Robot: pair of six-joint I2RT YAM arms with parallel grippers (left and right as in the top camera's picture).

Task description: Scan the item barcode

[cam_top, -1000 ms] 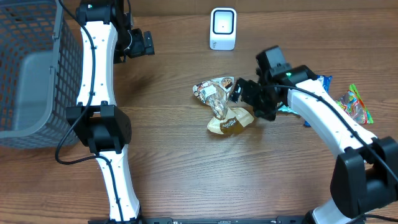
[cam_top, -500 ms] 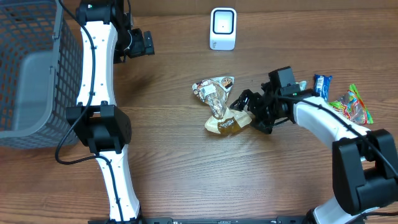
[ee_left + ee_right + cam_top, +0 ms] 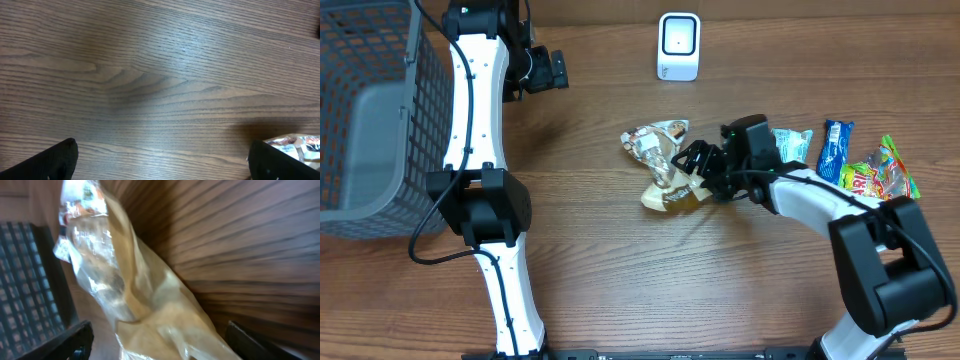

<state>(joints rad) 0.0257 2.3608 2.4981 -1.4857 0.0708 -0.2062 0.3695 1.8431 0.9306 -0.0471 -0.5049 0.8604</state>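
Note:
The item is a crinkled tan and clear snack bag lying mid-table, below the white barcode scanner. My right gripper is down at the bag's right end. In the right wrist view the bag fills the space between the two dark fingers. The right gripper is open, its jaws standing off either side of the bag. My left gripper hangs open at the back left over bare wood, open with nothing between its fingers. No barcode is readable.
A grey mesh basket fills the left edge. Three more snack packs lie at the right: a pale blue one, a dark blue bar and a colourful bag. A corner of the snack bag shows in the left wrist view.
My right gripper has swung left and down around the snack bag's right end, nudging the bag a little left, and its jaws have narrowed slightly. The left arm has not moved.

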